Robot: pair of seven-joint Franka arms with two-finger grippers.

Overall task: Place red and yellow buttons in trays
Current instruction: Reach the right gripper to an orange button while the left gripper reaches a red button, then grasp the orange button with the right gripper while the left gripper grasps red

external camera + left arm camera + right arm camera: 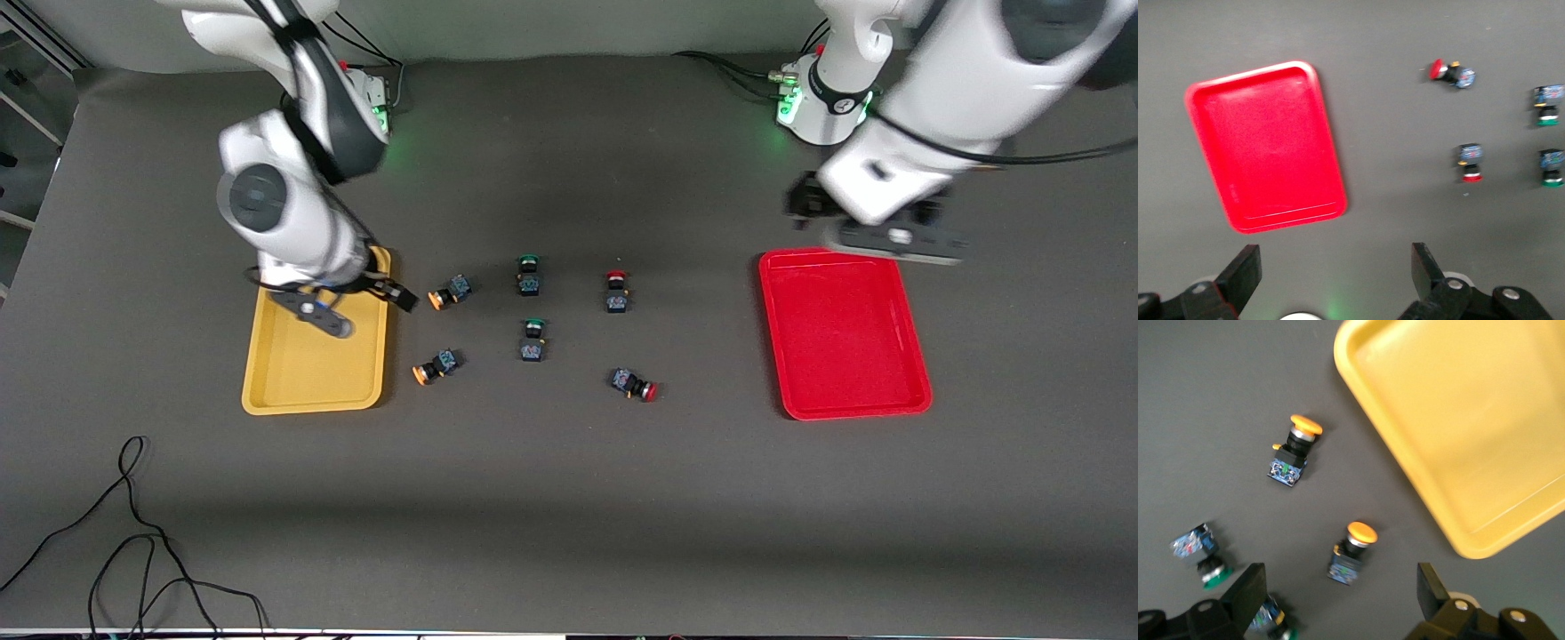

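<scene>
Nearest the camera lies a loose black cable (pixel 133 533) on the desk (pixel 569 498). We see the right end effector (pixel 1338 600) hanging over the yellow tray's (pixel 311 373) edge farthest from the camera, fingers (pixel 1248 593) spread wide and holding nothing. Just beside it, toward the left arm's end, lie two yellow buttons (pixel 449 291) (pixel 436 366) on their sides on the desk, outside the tray. We see the left end effector (pixel 1335 273) over the desk at the red tray's (pixel 845 373) edge farthest from the camera, also wide open and holding nothing. Two red buttons (pixel 616 291) (pixel 635 385) sit on the desk well apart from it, toward the right arm's end, between the trays. Two green buttons (pixel 529 274) (pixel 532 340) stand between the red and yellow ones. Neither tray holds a button.
</scene>
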